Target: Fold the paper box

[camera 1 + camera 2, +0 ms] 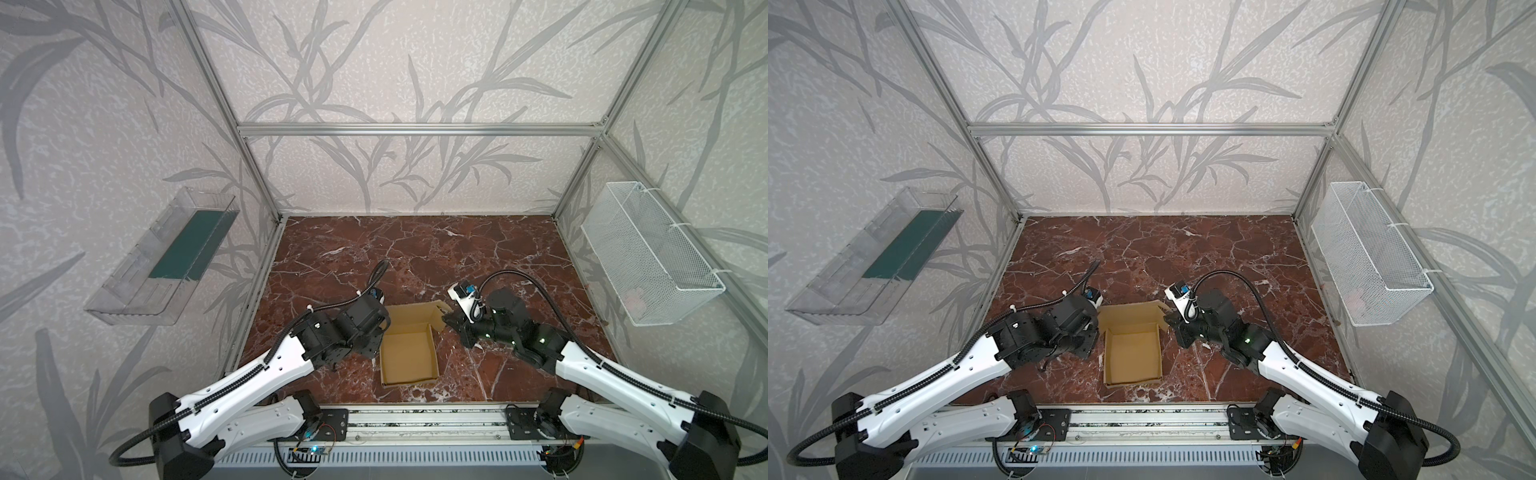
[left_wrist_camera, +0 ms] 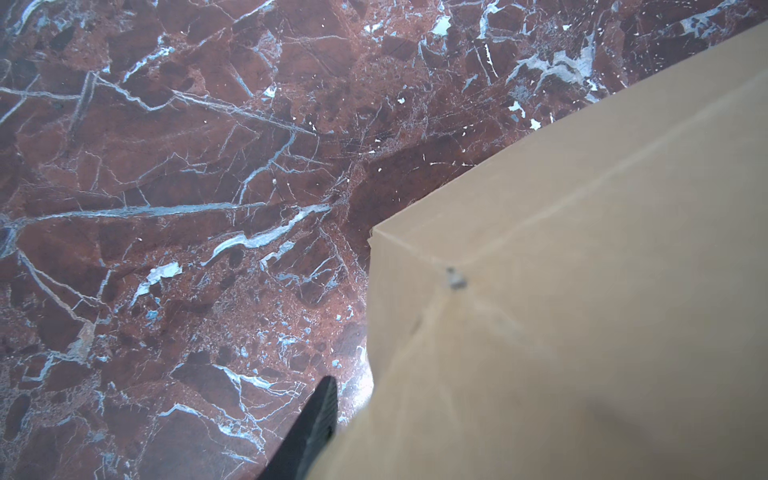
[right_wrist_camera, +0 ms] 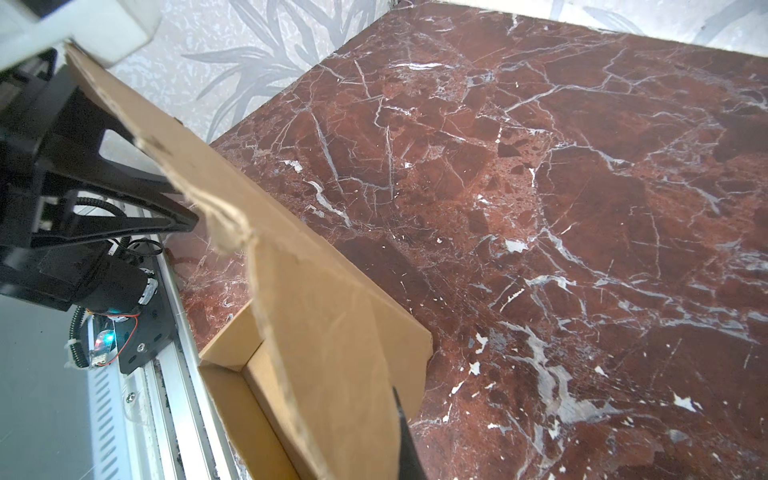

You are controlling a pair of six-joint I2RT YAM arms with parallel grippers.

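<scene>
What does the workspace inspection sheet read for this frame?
Surface: red-brown marbled table, bare around the box.
Job's things: cardboard box near the front edge, tray walls up, lid lifted at the far side, not closed.
Clutter: nothing seen.
Claws: right claw shut on the lid's right edge; left claw at the lid's left edge, grip unclear.
Cables: black hoses run along both arms, arching above the wrists, clear of the box.
Surroundings: leaf-patterned walls, metal frame, clear bin on the left wall, white wire basket on the right wall.
</scene>
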